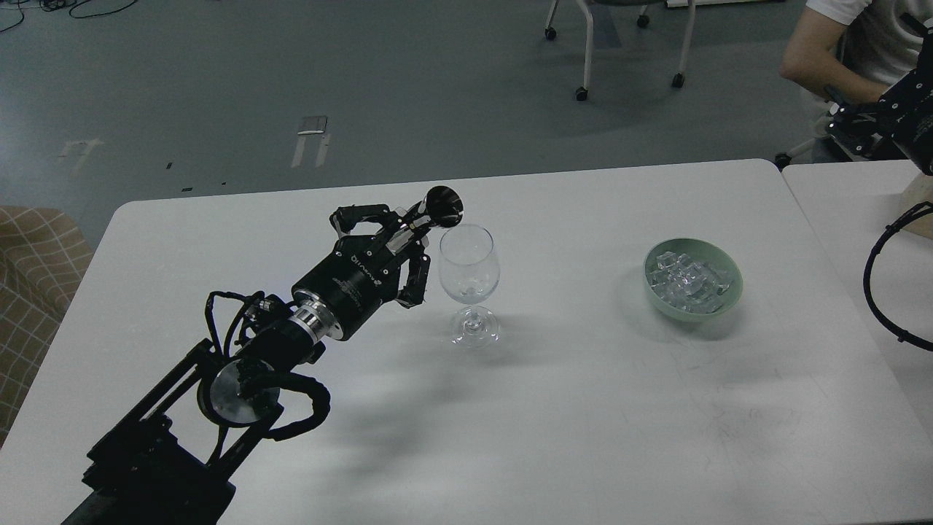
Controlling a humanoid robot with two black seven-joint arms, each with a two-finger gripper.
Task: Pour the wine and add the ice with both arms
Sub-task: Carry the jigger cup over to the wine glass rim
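Left gripper (pixel 408 251) is clenched round a small dark metal cup (pixel 442 206), tipped w/ its mouth right over the glass (pixel 469 273) rim. Glass stands upright mid desk (pixel 583 408); can't make out any wine in it. Ice (pixel 685 281) sits in a green bowl (pixel 726 295) well to the right. Right gripper (pixel 849 127) is up at the far right edge, too dark, can't tell its jaws.

Left arm (pixel 219 379): black, silver wrist ring, looping black cables, small white lettering on the cylindrical wrist, black-fingered pincer (pixel 393 255). Right arm (pixel 904 117): black, small screws, 1 black cable loop.
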